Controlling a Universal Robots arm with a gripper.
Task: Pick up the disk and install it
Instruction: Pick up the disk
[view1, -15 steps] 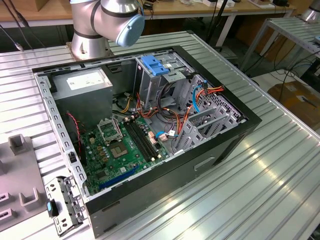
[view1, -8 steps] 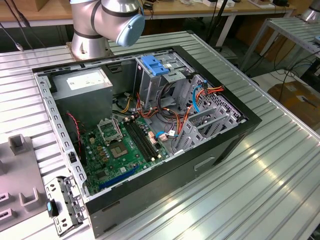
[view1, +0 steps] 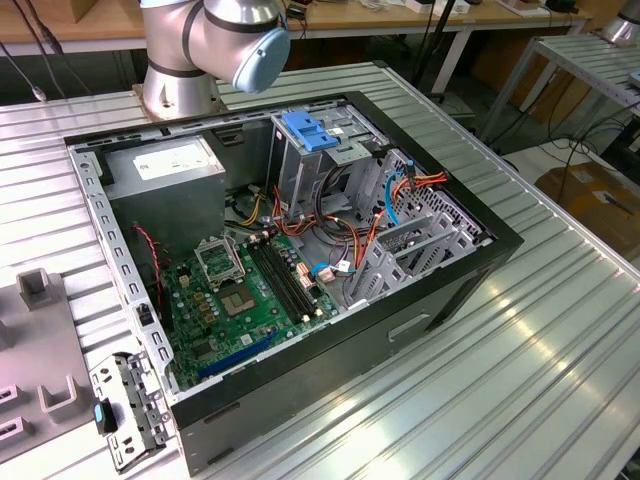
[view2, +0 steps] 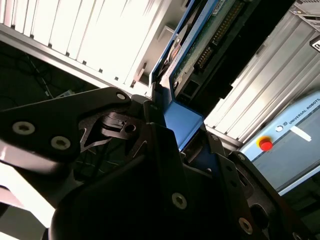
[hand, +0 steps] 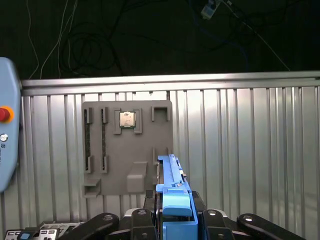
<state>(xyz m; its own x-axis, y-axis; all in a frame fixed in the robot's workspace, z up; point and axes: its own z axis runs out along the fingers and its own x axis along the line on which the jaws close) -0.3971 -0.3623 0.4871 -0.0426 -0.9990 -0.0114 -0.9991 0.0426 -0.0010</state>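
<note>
Pinching the slim, flat disk (hand: 169, 172) edge-on by its smooth blue plastic rails (hand: 176, 200) in the matte black gripper (hand: 175, 222).

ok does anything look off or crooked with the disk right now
Nothing stands out. In the first wrist view the disk sits edge-on and centred, clamped in the gripper, and its blue rail looks intact as far as it shows.
</note>
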